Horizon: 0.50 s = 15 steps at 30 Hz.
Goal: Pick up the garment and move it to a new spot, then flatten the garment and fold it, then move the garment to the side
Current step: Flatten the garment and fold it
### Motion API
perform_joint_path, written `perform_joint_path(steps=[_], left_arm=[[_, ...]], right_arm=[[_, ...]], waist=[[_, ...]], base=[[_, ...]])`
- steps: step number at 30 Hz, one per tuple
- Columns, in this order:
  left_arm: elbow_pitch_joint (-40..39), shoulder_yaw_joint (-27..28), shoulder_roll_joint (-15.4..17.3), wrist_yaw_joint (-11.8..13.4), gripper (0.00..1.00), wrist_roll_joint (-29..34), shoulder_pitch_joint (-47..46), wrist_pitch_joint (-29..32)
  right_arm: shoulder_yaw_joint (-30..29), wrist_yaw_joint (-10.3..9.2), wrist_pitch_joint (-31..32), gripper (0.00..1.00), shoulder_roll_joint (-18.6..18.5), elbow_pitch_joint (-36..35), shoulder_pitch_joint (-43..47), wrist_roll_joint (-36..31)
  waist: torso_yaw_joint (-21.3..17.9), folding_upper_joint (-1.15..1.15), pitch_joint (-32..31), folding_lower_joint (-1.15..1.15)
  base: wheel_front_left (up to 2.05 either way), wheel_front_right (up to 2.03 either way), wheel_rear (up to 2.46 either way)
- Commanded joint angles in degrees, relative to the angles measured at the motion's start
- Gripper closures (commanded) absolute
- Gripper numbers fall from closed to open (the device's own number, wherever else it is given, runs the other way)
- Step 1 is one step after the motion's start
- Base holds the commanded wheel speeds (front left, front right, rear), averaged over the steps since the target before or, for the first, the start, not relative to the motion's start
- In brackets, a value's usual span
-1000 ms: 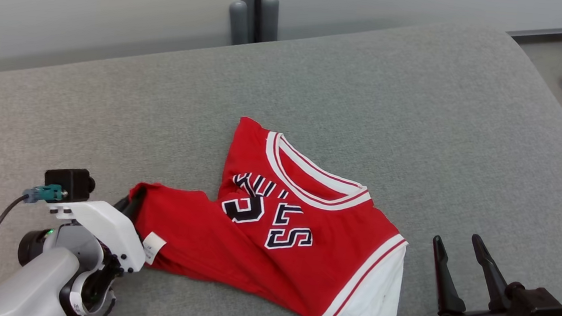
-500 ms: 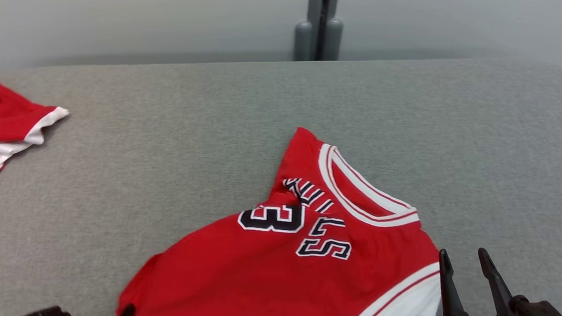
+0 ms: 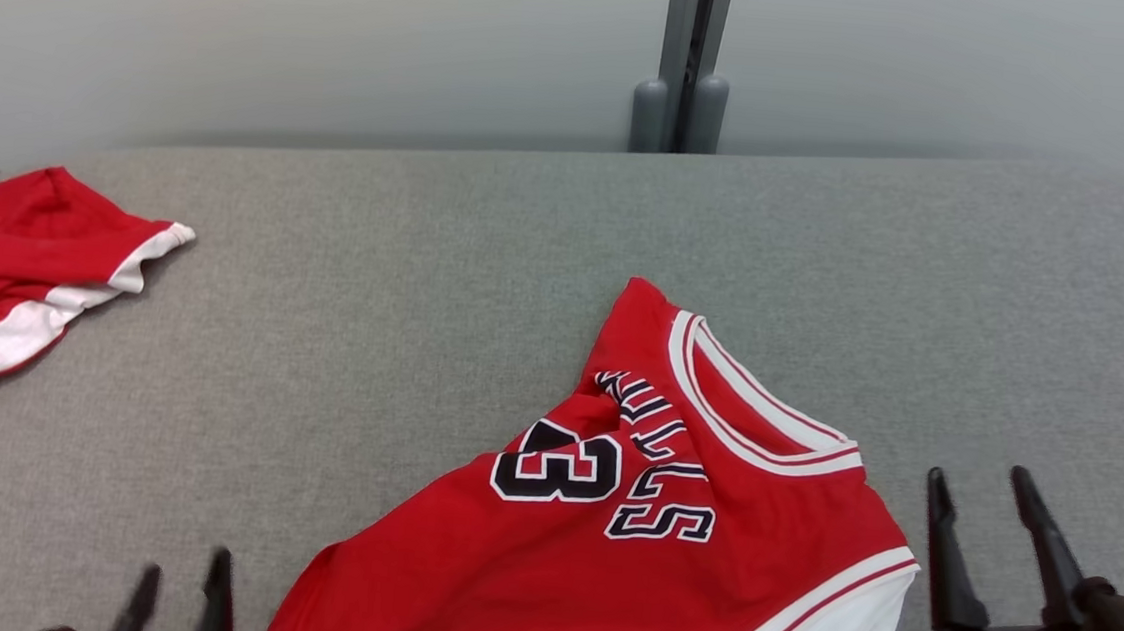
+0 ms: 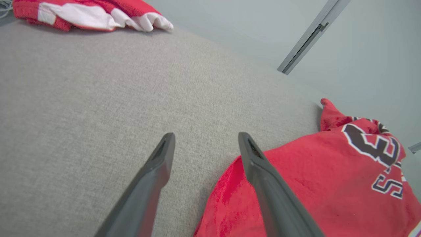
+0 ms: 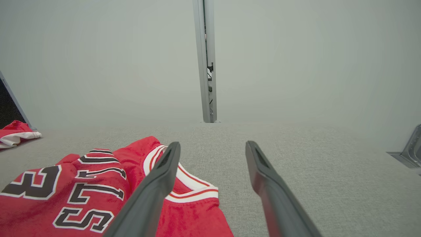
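A red jersey with white trim and black number 3 lies crumpled on the grey padded surface, at lower centre-right of the head view. My left gripper stands open and empty just left of the jersey's lower-left corner. In the left wrist view its right finger sits beside the jersey's edge, with the left gripper over bare fabric. My right gripper is open and empty just right of the jersey's white-trimmed side. The right gripper points past the jersey's collar.
A second red and white garment lies bunched at the surface's far left edge, also the second garment at the top of the left wrist view. A grey post stands behind the surface against a pale wall. A metal frame sits off the right side.
The head camera has swung left, bringing the second garment into view. My left gripper, against the jersey's left corner a second ago, now stands open beside it. The jersey's lower-left part lies drawn out.
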Motion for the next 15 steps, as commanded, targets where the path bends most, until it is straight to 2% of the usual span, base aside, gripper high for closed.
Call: perform_joint_path(steps=[1,6,7,8,10,12,15], left_arm=[[-3.4,4.6,-1.0,-0.8,0.0,5.6,1.1,-0.1],[-8.1,12.1,-5.0,-4.4,0.0,19.9,5.7,-0.1],[-8.1,12.1,-5.0,-4.4,0.0,19.9,5.7,-0.1],[-8.9,14.3,-7.0,-5.9,0.0,24.2,6.1,-0.1],[-9.3,15.7,-8.1,-6.6,0.0,26.3,6.3,-0.1],[-10.1,19.5,-12.0,-8.8,0.0,31.1,6.9,-0.1],[-8.7,21.9,-14.6,-12.2,0.0,34.4,7.4,-0.1]], right_arm=[[-1.7,0.01,-0.3,0.0,-0.4,-1.8,0.8,-0.6],[-4.6,0.01,-0.3,0.0,-0.3,-6.4,2.4,-2.8],[-4.6,0.01,-0.3,0.0,-0.3,-6.4,2.4,-2.8],[-5.1,0.0,-0.3,0.0,-0.3,-7.7,3.2,-3.8],[-5.0,0.01,-0.3,0.0,-0.3,-8.2,3.6,-4.2],[-4.8,0.01,-0.3,0.0,-0.3,-8.8,4.4,-5.1],[-5.0,0.01,-0.3,0.0,-0.3,-8.0,5.3,-6.0]], waist=[[-0.8,0.0,-1.5,0.0],[-2.4,0.0,-4.2,0.0],[-2.4,0.0,-4.2,0.0],[-3.1,0.0,-4.8,0.0],[-3.6,0.0,-5.1,0.0],[-4.8,0.0,-6.0,0.0],[-5.7,0.0,-6.7,0.0]], base=[[0.0,0.0,0.0],[0.0,0.0,0.0],[0.0,0.0,0.0],[0.0,0.0,0.0],[0.0,0.0,0.0],[0.0,0.0,0.0],[0.0,0.0,0.0]])
